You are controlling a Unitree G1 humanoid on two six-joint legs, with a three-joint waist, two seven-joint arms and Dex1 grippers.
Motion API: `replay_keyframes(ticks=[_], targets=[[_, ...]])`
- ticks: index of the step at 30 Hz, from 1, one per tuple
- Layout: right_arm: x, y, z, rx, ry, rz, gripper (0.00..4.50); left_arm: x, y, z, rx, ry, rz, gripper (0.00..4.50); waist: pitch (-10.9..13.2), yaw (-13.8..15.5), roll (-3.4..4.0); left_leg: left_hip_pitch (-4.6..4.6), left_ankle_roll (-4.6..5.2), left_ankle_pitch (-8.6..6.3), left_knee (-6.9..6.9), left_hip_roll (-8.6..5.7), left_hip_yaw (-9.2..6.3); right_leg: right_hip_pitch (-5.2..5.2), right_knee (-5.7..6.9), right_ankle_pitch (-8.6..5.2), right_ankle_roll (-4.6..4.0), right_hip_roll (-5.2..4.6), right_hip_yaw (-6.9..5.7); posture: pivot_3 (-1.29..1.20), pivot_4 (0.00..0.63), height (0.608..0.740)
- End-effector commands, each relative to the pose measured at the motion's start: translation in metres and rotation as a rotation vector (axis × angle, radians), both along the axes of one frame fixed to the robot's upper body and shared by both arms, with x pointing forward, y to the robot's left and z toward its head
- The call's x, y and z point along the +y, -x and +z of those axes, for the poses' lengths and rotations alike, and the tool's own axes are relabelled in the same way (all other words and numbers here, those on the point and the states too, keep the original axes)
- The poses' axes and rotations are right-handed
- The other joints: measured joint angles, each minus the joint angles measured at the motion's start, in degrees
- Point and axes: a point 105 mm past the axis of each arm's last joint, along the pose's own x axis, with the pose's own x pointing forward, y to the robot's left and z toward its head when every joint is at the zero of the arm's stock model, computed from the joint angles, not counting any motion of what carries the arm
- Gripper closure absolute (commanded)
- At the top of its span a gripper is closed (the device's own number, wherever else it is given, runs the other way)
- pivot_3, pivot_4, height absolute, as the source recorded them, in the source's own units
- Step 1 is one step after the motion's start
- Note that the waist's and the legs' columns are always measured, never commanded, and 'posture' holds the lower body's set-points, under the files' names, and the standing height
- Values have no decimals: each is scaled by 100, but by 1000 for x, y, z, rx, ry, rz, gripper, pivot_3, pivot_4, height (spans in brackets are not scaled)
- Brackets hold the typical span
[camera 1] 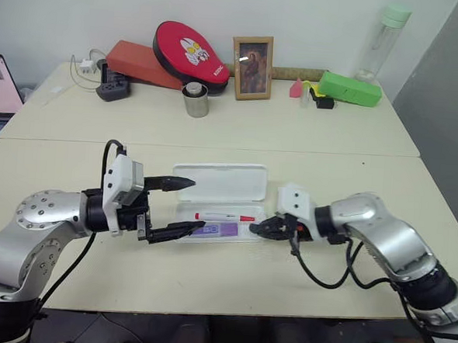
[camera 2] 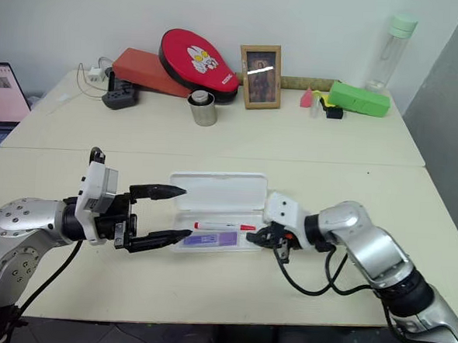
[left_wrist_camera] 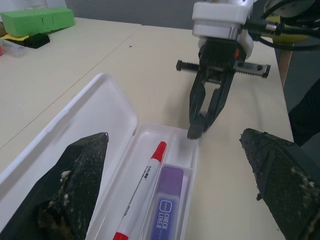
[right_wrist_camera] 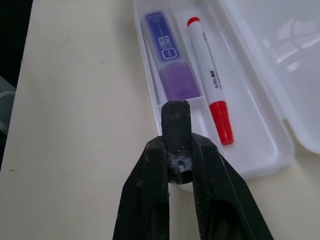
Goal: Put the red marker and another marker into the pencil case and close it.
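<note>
The pencil case lies open on the bench, lid folded back, with the red marker and the purple marker lying side by side in its tray. At its left end the left gripper has its fingers spread wide, one over the lid and one by the tray's front edge. At the right end the right gripper has its fingers closed on a small black object, tips at the tray's rim.
</note>
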Motion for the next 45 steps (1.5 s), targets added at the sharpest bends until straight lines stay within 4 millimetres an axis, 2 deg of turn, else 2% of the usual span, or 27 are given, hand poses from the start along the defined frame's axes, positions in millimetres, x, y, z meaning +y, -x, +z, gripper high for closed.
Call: replay_keyframes(ticks=[1, 17, 18, 25, 33, 35, 43, 44, 45], targets=[[4, -9, 8, -49, 2, -7, 4224, -3, 6, 11, -43, 9, -6, 0, 0, 0, 0, -1, 0, 0, 0, 0, 0, 0, 0, 0, 0, 0, 0, 0, 150, 740], [14, -16, 4, -37, 1, 29, 4224, -5, 13, 10, -29, 13, 27, 0, 0, -5, 0, 2, 0, 0, -1, 1, -2, -2, 3, 0, -1, 1, 0, 0, 150, 740], [15, -16, 4, -38, 1, 29, 3875, -5, 14, 10, -29, 13, 28, 0, 0, -5, 0, 2, 0, 0, -1, 1, -2, -2, 3, 0, -1, 1, 0, 0, 150, 740], [16, -14, 7, -38, -5, 56, 2365, -5, 13, 11, -32, 16, 35, 0, 0, -5, 0, 2, 0, 0, -1, 1, -2, -2, 3, 0, -1, 1, 0, 0, 150, 740], [16, -13, 19, -47, -37, 61, 295, -5, 11, 12, -35, 22, 36, 0, 0, -5, 0, 2, 0, 0, -1, 1, -2, -2, 3, 0, -1, 1, 0, 0, 150, 740], [16, -12, 29, -45, -79, 65, 36, -5, 11, 12, -36, 23, 40, 0, 0, -4, 0, 2, 0, 0, -1, 1, -2, -2, 3, 0, -1, 1, 0, 0, 150, 740], [9, -7, 86, -58, -262, 97, 36, 3, 5, 25, -58, 103, 114, 0, 0, -5, 1, 2, 0, 0, -1, 2, -4, -2, 3, 0, -1, 0, 0, 0, 150, 740], [9, -11, 98, -66, -306, 91, 36, 7, 2, 31, -73, 129, 134, 0, 0, -5, 1, 1, 0, 0, -2, 2, -3, -2, 3, 0, -1, 0, -1, 0, 150, 740], [9, -23, 109, -84, -352, 45, 36, 12, -1, 39, -95, 161, 163, 0, 1, -9, 1, 1, 0, 0, -2, 2, -3, -1, 3, 0, -1, 0, 0, 0, 150, 740]])
